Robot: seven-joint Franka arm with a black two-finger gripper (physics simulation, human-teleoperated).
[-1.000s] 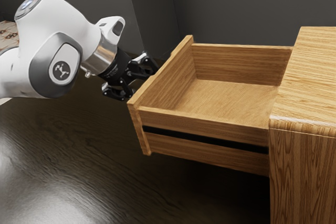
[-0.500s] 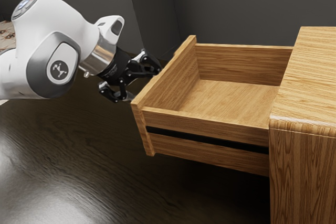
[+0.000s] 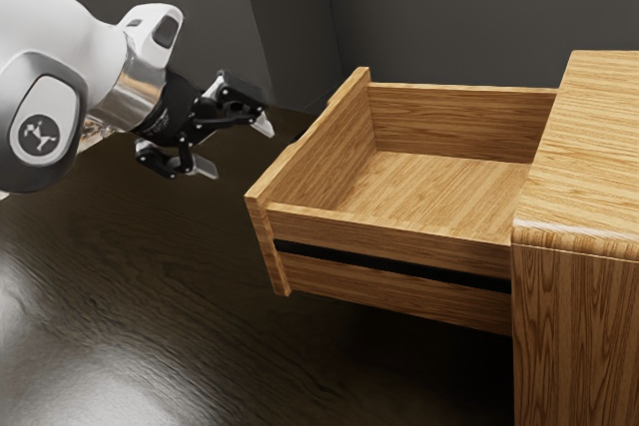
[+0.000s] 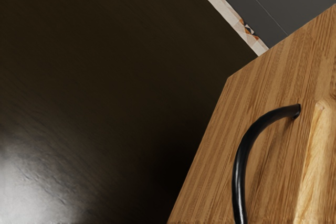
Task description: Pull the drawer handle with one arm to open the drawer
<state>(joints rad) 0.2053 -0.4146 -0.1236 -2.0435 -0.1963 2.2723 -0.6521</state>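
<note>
Wooden drawer [image 3: 318,152] stands well out; end effector [image 3: 235,147] hangs apart from it, jaws spread, empty. Best retreat straight off the black handle [image 4: 237,171], not bumping the front.

No legible text (either view)
</note>
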